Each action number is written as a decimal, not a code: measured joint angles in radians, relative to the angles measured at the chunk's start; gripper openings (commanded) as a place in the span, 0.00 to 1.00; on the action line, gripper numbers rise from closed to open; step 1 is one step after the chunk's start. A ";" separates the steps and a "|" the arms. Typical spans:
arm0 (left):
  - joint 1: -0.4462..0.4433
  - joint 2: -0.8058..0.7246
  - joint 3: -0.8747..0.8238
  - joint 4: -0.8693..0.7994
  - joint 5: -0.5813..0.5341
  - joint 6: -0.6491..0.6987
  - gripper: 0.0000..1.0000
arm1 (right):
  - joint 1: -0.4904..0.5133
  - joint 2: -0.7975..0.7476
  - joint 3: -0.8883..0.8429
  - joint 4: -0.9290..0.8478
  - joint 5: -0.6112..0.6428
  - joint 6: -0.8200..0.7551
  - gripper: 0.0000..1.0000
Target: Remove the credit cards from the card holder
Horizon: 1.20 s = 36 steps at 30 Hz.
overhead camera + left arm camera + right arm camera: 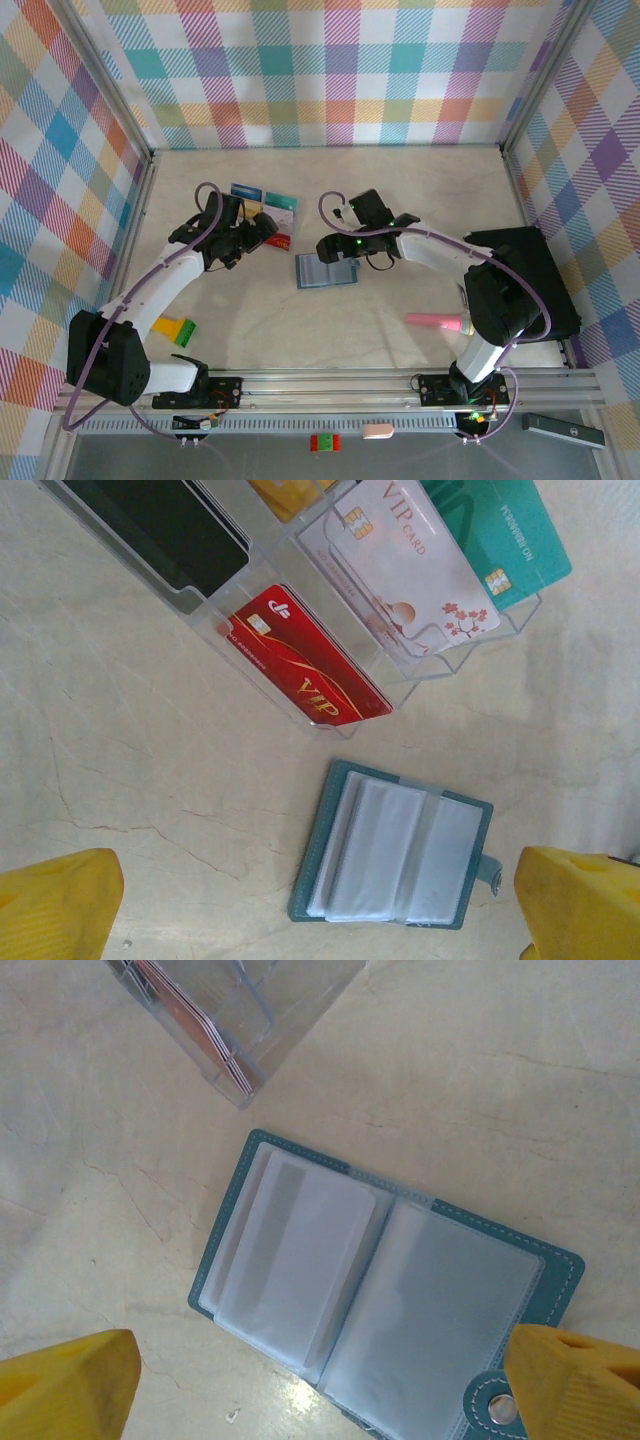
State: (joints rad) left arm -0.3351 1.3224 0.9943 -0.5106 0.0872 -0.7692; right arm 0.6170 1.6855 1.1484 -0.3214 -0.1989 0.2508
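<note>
Left arm: reached up from the near-left base, elbow bent, wrist angled inward. Left pincer (260,231) is held just beside a clear tray (440,665), its yellow fingers (55,905) spread wide apart, nothing between them.

Right arm: stretched from the near-right base across to mid-worktop, forearm nearly level. Right pincer (333,247) is poised over the far edge of the card holder (325,270). Its yellow fingers (65,1385) are set wide apart, with nothing gripped.

Card holder: laid open and flat on the pale worktop (400,190), between the two pincers, clear sleeves (300,1260) facing up, snap tab (497,1408) at one side. From the right wrist it is seen framed between the spread fingertips. Neither pincer touches it.

Credit cards (264,206): stood in the compartments of the clear tray, near the holder but apart from it. A red card (305,670), white VIP card (410,570), teal card (500,540) and black card (165,525) are made out.

Surroundings: a black box (530,275) at the right edge, a pink object (438,322) near the right arm, and a yellow and green block (176,330) near the left arm.
</note>
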 measured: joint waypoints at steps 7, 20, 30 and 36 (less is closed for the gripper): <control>-0.025 0.014 0.000 0.016 -0.014 -0.011 1.00 | -0.009 0.000 -0.003 0.005 -0.011 0.004 0.95; -0.021 0.006 -0.005 0.012 -0.074 -0.027 1.00 | 0.037 0.112 0.103 -0.097 0.010 0.003 0.85; 0.030 -0.005 -0.057 0.015 -0.072 -0.039 1.00 | 0.116 0.286 0.285 -0.220 0.103 0.003 0.79; 0.048 -0.005 -0.078 0.015 -0.058 -0.050 1.00 | 0.117 0.360 0.341 -0.270 0.146 0.003 0.75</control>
State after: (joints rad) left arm -0.2874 1.3170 0.9165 -0.4953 0.0288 -0.8196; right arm 0.7338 2.0453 1.4891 -0.5911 -0.0532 0.2539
